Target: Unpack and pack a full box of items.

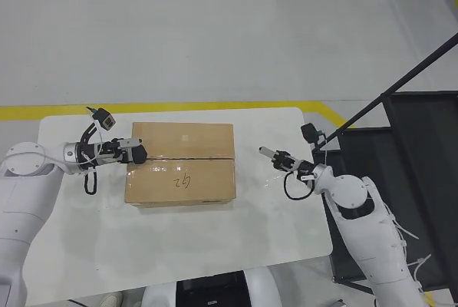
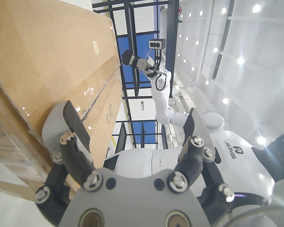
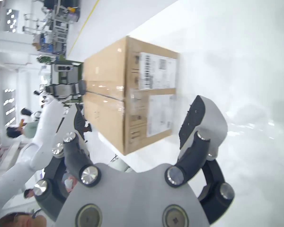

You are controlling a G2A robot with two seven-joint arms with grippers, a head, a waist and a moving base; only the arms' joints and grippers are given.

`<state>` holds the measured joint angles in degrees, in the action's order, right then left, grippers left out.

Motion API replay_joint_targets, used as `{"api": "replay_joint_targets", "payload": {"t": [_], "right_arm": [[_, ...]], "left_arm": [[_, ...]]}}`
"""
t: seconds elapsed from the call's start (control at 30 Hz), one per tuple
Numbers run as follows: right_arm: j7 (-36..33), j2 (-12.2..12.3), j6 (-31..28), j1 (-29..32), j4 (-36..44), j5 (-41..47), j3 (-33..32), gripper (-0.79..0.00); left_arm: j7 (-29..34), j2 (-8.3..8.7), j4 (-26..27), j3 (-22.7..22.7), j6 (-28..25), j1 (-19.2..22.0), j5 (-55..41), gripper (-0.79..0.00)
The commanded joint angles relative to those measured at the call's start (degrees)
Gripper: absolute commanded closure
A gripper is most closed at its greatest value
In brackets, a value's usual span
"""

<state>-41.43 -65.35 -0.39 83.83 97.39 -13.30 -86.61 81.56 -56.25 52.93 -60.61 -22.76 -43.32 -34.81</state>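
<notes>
A closed cardboard box [image 1: 181,163] sits in the middle of the white table [image 1: 252,230], its top seam taped and handwriting on one flap. My left gripper [image 1: 136,150] is at the box's left end, level with the top edge by the seam. It stands open [image 2: 132,124], with one pad [image 2: 74,121] over the box top [image 2: 49,60] and nothing between the fingers. My right gripper [image 1: 265,153] hangs over the table a short way off the box's right end. It is open and empty [image 3: 136,121], facing the labelled end of the box [image 3: 151,83].
A black metal rack [image 1: 420,146] stands just off the table's right edge, close behind my right arm. A yellow line [image 1: 175,107] runs along the floor beyond the table. Bare tabletop lies in front of the box and to its right.
</notes>
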Motion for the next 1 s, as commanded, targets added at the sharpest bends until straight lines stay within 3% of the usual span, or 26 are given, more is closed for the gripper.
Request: {"api": "replay_joint_targets", "payload": {"t": [0.0, 0.23, 0.57, 0.73, 0.97], "right_arm": [[-0.4, 0.4, 0.6, 1.2, -0.4, -4.9, -0.8, -0.785], [-1.4, 1.6, -3.5, 2.0, -4.0, -23.0, 0.5, -0.785], [6.5, 2.4, -6.5, 0.5, -10.2, -46.1, 4.4, -0.785], [6.9, 2.6, -11.1, -0.2, -11.1, -44.9, 3.7, -0.785], [6.9, 2.6, -11.1, -0.2, -11.1, -44.9, 3.7, -0.785]], "left_arm": [[0.0, 0.0, 0.0, 0.0, 0.0, 0.0, 0.0, -0.785], [0.0, 0.0, 0.0, 0.0, 0.0, 0.0, 0.0, -0.785], [0.0, 0.0, 0.0, 0.0, 0.0, 0.0, 0.0, -0.785], [0.0, 0.0, 0.0, 0.0, 0.0, 0.0, 0.0, -0.785], [0.0, 0.0, 0.0, 0.0, 0.0, 0.0, 0.0, -0.785]]}}
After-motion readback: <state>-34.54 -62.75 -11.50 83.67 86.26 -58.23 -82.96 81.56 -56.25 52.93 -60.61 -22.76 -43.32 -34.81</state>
